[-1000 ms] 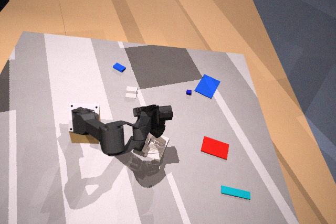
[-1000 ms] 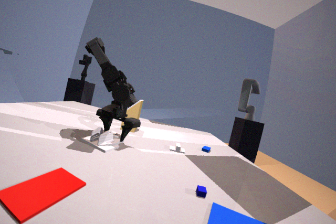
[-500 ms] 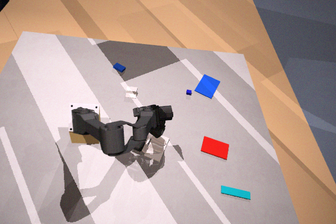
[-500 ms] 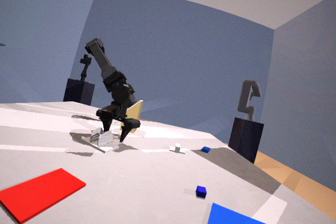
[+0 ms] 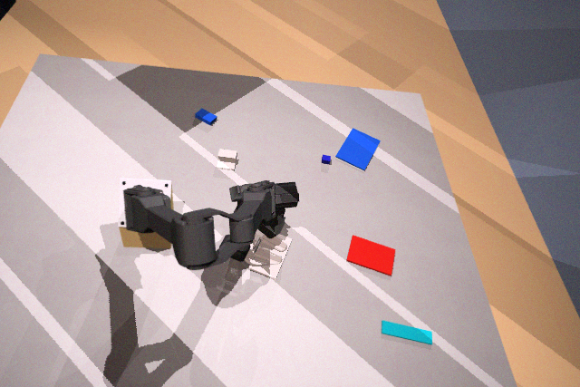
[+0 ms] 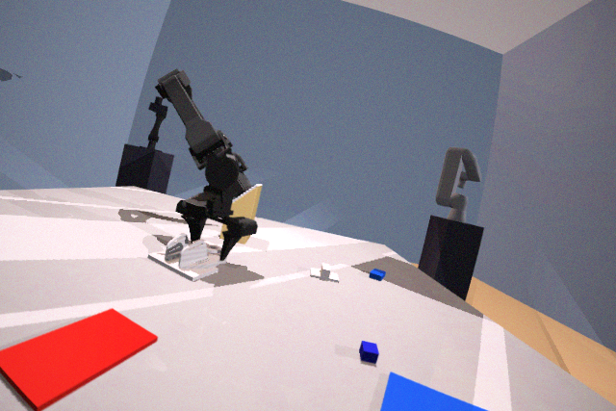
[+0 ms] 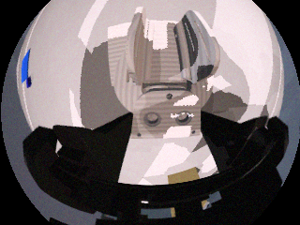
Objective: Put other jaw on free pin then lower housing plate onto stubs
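The white gripper base [image 5: 263, 273] [image 6: 192, 274] lies on the table. Its two jaws stand up side by side: one jaw [image 7: 137, 47] [image 6: 193, 255] and the other jaw [image 7: 199, 49] [image 6: 174, 249]. The pale housing plate [image 7: 161, 131] lies across their near ends in the wrist view. Two round stubs, the left stub [image 7: 152, 118] and the right stub [image 7: 183, 117], show at its holes. My gripper [image 7: 165, 114] [image 6: 209, 250] is shut on the housing plate, one finger at each side. The plate looks roughly level; any small gap under it, the pins and the gear teeth are hidden.
A small white block piece [image 5: 227, 158] [image 6: 324, 271] and a blue block [image 5: 206, 116] [image 6: 377, 274] lie farther off. A dark blue cube [image 5: 325, 159] [image 6: 369, 351], a blue panel [image 5: 358, 149], a red panel [image 5: 371, 255] [image 6: 79, 354] and a cyan strip [image 5: 406, 332] also lie on the table.
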Available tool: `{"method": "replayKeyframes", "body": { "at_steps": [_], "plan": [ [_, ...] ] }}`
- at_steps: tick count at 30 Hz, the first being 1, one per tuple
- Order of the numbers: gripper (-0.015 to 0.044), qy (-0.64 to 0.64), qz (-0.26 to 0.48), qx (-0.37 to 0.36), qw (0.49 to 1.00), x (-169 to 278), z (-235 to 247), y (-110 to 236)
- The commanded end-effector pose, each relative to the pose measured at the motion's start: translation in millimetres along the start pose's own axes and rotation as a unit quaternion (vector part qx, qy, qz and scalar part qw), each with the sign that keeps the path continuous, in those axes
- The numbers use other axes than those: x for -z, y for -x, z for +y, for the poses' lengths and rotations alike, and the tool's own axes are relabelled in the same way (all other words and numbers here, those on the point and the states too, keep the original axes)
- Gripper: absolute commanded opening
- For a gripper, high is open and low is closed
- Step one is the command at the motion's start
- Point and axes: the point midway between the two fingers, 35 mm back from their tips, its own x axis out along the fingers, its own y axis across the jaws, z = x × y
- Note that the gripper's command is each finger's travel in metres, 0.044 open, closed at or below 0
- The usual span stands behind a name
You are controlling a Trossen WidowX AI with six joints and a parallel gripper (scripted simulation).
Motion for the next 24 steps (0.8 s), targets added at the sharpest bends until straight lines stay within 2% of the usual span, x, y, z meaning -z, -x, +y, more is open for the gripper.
{"method": "replayKeyframes", "body": {
  "at_steps": [1, 24],
  "plan": [
    [0.0351, -0.002, 0.0, -0.001, 1.0, -0.2, 0.6, 1.2],
    [0.0351, -0.002, 0.0, -0.001, 1.0, -0.7, 0.3, -3.7]
  ]
}}
